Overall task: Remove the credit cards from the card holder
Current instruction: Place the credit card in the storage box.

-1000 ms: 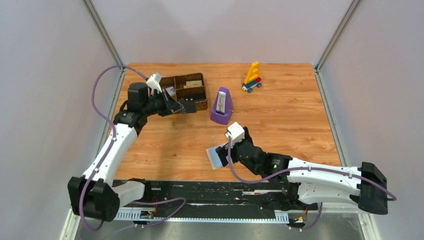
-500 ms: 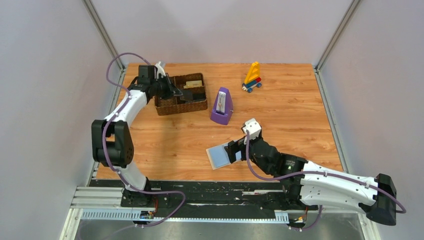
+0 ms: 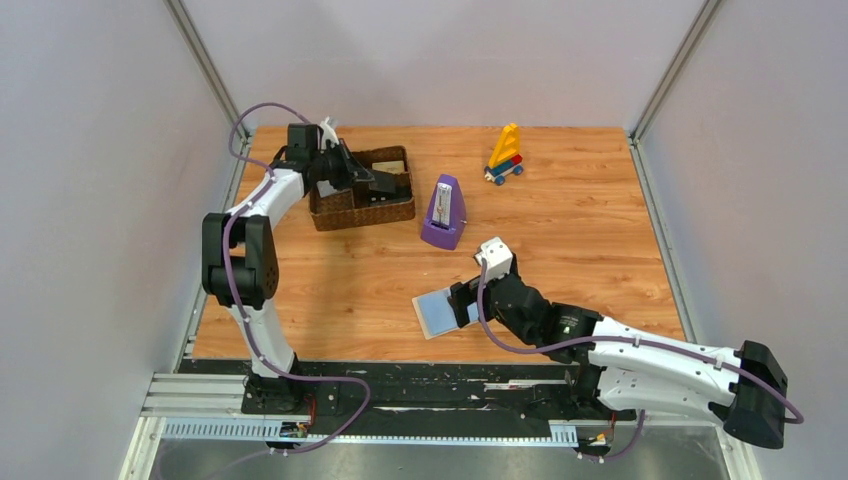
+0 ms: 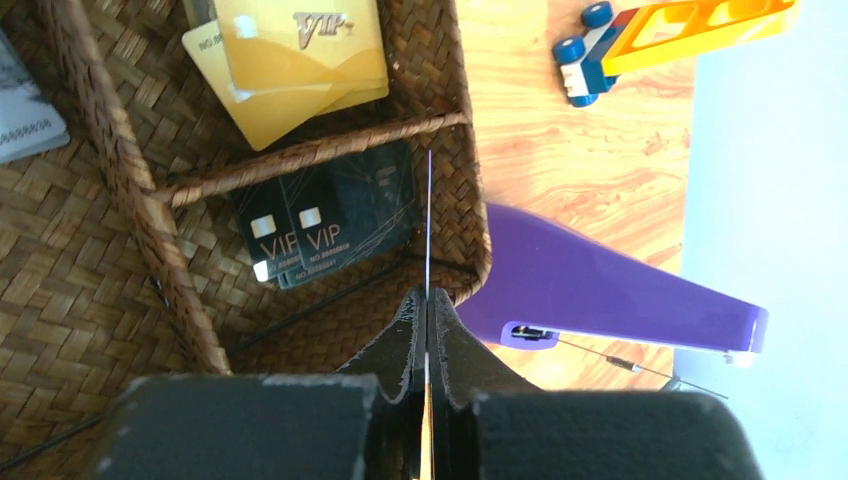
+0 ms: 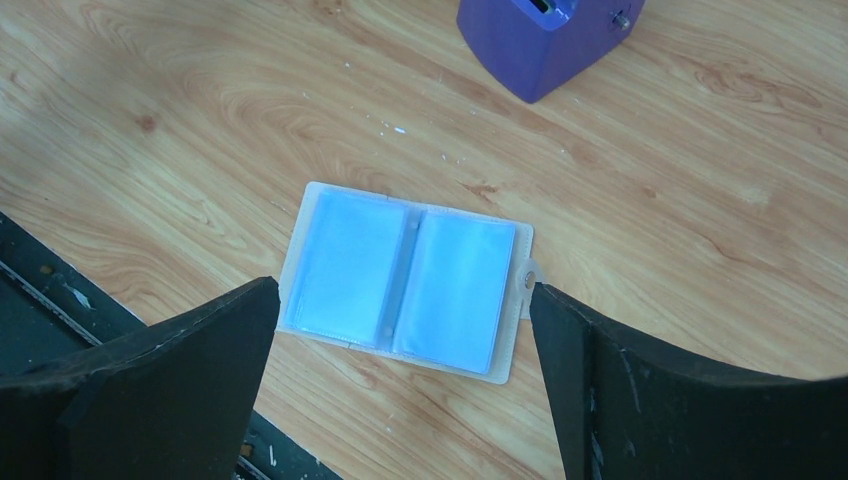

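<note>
Light-blue card holder (image 5: 405,285) is lying unfolded at six o'clock beneath the right gripper (image 5: 402,300), whose jaws are standing wide apart. At eleven o'clock the left gripper (image 4: 427,320) is pinching one card (image 4: 428,220) edge-on above the woven tray (image 4: 120,180), presumably for dropping.

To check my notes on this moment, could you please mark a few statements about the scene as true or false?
1. The right claw stands open above the card holder. True.
2. The card holder is folded shut. False: it lies opened flat.
3. The left claw is shut on a thin card, seen edge-on. True.
4. The black cards sit in the card holder. False: they lie in a compartment of the woven tray.
</note>
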You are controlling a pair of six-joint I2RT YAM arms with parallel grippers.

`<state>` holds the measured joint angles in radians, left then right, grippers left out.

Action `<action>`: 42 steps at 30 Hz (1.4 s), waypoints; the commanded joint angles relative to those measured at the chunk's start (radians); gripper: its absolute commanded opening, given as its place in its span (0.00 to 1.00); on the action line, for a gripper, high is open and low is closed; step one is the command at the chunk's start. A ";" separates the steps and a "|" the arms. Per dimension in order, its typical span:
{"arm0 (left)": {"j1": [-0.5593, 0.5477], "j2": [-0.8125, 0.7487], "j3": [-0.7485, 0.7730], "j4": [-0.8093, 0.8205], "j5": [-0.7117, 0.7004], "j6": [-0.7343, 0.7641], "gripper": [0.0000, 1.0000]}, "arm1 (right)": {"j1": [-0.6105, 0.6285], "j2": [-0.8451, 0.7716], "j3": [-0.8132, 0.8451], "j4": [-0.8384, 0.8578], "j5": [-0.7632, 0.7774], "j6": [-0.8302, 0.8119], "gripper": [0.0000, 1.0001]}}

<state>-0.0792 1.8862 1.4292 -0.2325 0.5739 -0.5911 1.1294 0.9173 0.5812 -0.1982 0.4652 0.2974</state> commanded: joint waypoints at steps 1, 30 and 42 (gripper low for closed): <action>0.004 0.023 0.052 0.081 0.041 -0.018 0.00 | -0.006 0.017 0.022 0.011 -0.016 0.025 1.00; 0.002 0.113 0.000 0.188 0.097 -0.067 0.00 | -0.040 0.063 0.038 0.024 -0.053 0.031 1.00; -0.002 0.082 -0.018 0.182 0.099 -0.080 0.00 | -0.042 0.103 0.048 0.030 -0.064 0.031 1.00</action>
<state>-0.0792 1.9980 1.4158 -0.0784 0.6647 -0.6685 1.0916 1.0142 0.5831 -0.2043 0.4095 0.3134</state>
